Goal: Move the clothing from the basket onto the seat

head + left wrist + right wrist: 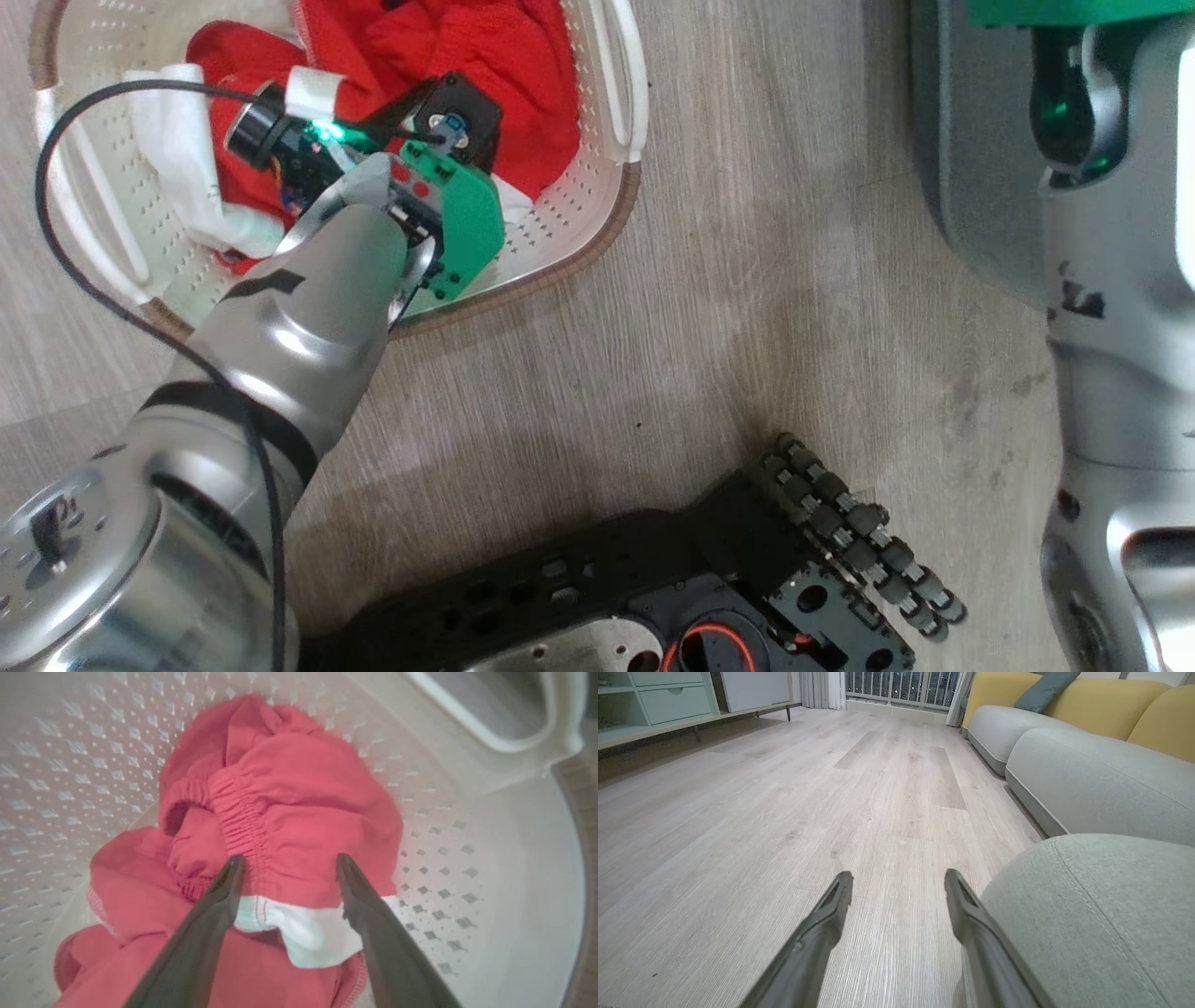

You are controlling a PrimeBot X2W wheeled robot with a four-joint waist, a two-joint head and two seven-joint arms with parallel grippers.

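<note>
The cream-white basket [579, 201] stands on the floor at the upper left of the head view, with the red clothing [495, 65] piled inside. My left arm reaches down into it. In the left wrist view my left gripper [286, 864] is open, its two dark fingers straddling a bunched red garment [299, 807] with a white band [308, 926], just above or touching the fabric. The perforated basket wall [70, 765] surrounds the pile. My right gripper [899, 879] hangs open over bare floor, beside the grey-green seat [1092, 914] at its right. The seat's corner [971, 159] lies at the upper right of the head view.
My dark wheeled base [709, 579] fills the bottom of the head view. A wooden floor [747, 299] separates basket and seat. More grey sofa cushions [1097, 779] with yellow backs run along the right, and a pale green cabinet [658, 700] stands far left.
</note>
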